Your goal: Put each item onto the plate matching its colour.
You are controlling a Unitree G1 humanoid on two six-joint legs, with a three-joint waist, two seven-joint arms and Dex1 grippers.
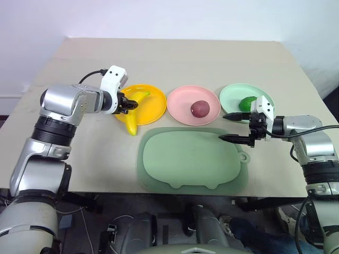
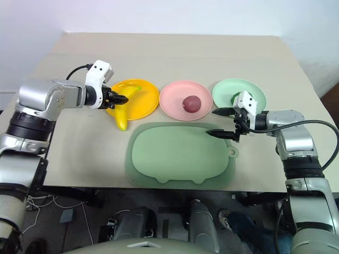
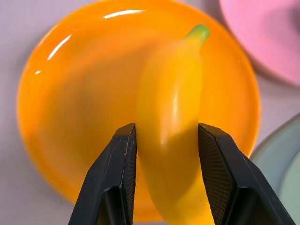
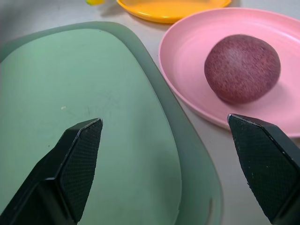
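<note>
My left gripper is shut on the yellow banana, gripping it mid-length over the yellow-orange plate. The banana's stem end lies over the plate and its other end reaches past the near rim, above the table. The dark red-purple fruit sits on the pink plate. The green fruit rests on the mint green plate, partly behind my right hand. My right gripper is open and holds nothing. It hovers at the mat's far right corner, pointing towards the pink plate.
A large dull-green mat lies in front of the three plates, near the table's front edge. Bare beige tabletop stretches behind the plates and to the left of the yellow-orange one.
</note>
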